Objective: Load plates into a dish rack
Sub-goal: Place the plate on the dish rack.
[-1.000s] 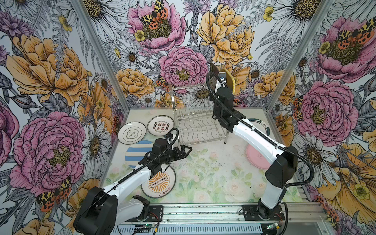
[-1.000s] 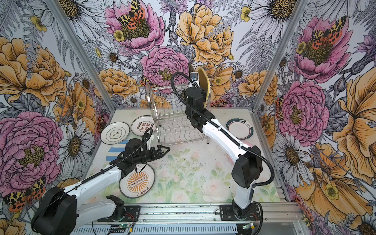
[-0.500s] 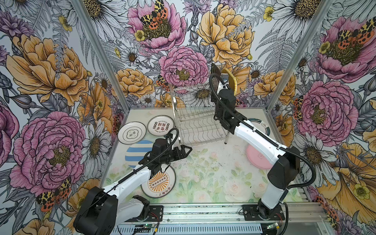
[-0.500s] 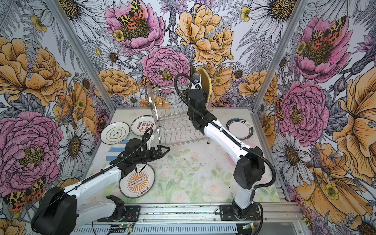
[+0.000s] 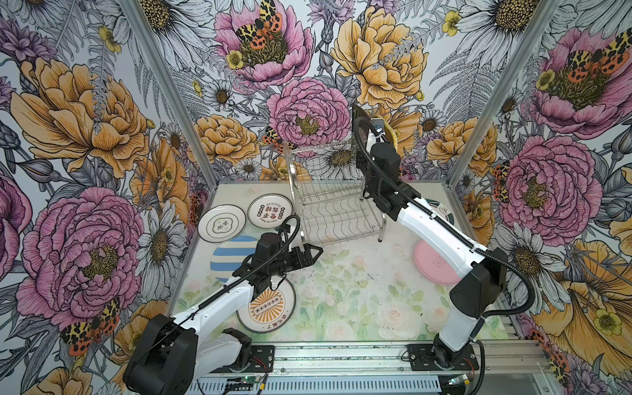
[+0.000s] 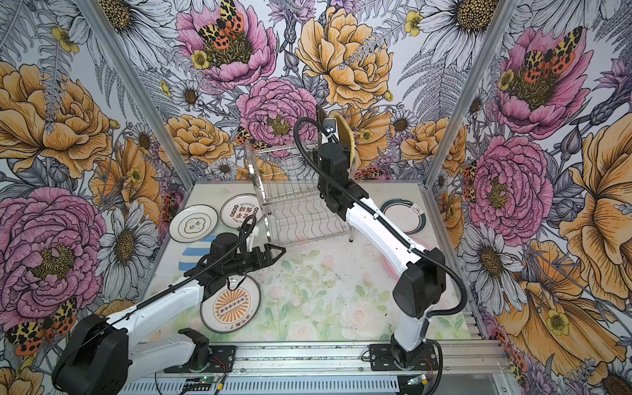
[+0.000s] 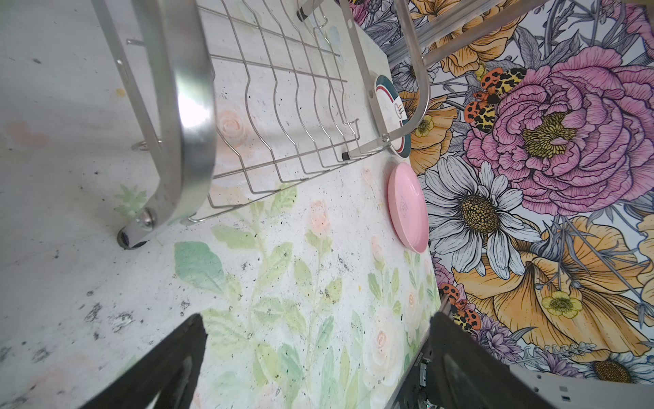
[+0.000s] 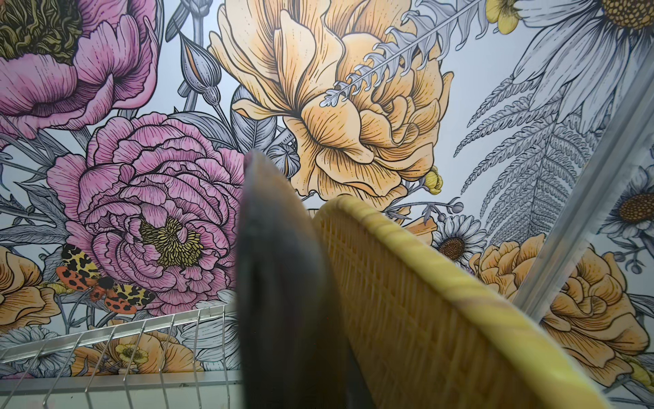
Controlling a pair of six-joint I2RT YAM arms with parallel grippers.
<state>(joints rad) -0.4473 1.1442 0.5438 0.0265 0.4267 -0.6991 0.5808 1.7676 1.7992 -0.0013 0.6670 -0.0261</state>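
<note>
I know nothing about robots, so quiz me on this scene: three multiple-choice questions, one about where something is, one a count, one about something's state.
1. Where is the pink plate?
A) held up in the air
B) flat on the table, on the robot's right
C) against the back wall

2. How many plates lie flat on the table?
A) three
B) six
C) nine

3. How is the left gripper?
A) open and empty
B) shut on a plate
C) shut on nothing

Answers:
1 B, it lies flat on the table.
2 B: two white plates, blue-striped plate, orange-sunburst plate, teal-rimmed plate, pink plate.
3 A, its fingers stand apart with nothing between.
</note>
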